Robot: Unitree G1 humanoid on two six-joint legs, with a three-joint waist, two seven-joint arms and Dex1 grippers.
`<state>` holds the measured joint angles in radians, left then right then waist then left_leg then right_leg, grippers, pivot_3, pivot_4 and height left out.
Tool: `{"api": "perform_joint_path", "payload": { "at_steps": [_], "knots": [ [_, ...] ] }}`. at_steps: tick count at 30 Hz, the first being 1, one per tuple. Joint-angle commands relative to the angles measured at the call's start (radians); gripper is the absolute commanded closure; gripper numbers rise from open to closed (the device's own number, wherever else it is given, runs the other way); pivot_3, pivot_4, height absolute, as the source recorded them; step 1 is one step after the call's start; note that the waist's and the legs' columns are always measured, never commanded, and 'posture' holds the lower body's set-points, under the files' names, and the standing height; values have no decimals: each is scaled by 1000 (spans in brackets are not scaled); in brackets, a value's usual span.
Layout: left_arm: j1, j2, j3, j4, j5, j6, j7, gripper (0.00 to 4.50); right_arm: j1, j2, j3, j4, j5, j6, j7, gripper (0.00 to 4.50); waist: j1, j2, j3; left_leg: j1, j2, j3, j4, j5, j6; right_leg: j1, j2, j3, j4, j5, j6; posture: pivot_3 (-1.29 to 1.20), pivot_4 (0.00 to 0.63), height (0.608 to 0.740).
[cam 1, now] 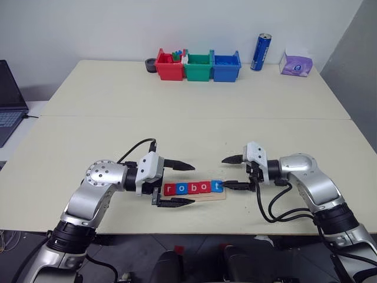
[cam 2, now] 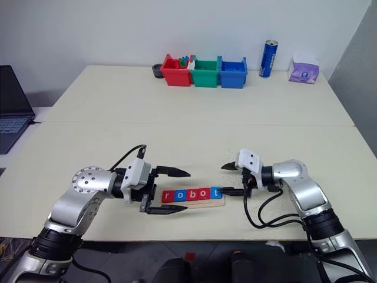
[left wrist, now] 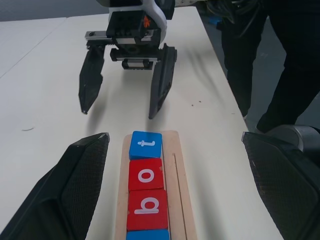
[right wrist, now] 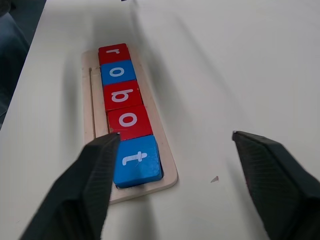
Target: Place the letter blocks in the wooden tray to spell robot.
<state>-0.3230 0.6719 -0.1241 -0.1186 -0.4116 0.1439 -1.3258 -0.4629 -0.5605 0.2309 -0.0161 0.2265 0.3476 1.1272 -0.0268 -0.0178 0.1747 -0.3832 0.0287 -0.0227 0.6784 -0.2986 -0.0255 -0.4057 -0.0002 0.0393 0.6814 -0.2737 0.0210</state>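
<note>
L hand (cam 1: 177, 183) fingers wide apart, pointing right, R hand (cam 1: 233, 172) fingers spread, pointing left, both empty

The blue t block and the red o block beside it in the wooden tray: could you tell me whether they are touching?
Touching. The right wrist view shows the blue t block butted edge to edge against the red o block in the wooden tray, no gap between them.
</note>
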Motion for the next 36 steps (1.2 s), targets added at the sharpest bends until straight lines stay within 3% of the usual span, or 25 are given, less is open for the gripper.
{"api": "perform_joint_path", "payload": {
  "at_steps": [1, 7, 8, 36],
  "knots": [
    [-19, 0, 5, -2, -1, -20, -10, 0, -7, 28, 5, -3, -31, -47, -51, 2144, 0, 0, 0, 0, 0, 0, 0, 0, 0, 0, 0, 0, 0, 0, 0, 0, 150, 740],
    [-32, -2, 3, 18, 6, -31, -19, 0, -24, 73, 54, 78, -117, -153, -96, 4336, -2, 0, 0, 0, 0, 0, 0, 0, 0, 0, 0, 0, 0, 0, 0, 0, 150, 740],
    [-33, -1, 4, 20, 6, -32, -19, 0, -28, 79, 60, 90, -128, -165, -103, 4464, -2, 0, 0, 0, 0, 0, 0, 0, 0, 0, 0, 0, 0, 0, 0, 0, 150, 740],
    [-28, 2, 6, 10, 13, -37, -15, 0, -30, 98, 122, 98, -180, -289, -68, 4464, -2, 0, 0, 0, 0, 0, 0, 0, 0, 0, 0, 0, 0, 0, 0, 0, 150, 740]
  ]
}}
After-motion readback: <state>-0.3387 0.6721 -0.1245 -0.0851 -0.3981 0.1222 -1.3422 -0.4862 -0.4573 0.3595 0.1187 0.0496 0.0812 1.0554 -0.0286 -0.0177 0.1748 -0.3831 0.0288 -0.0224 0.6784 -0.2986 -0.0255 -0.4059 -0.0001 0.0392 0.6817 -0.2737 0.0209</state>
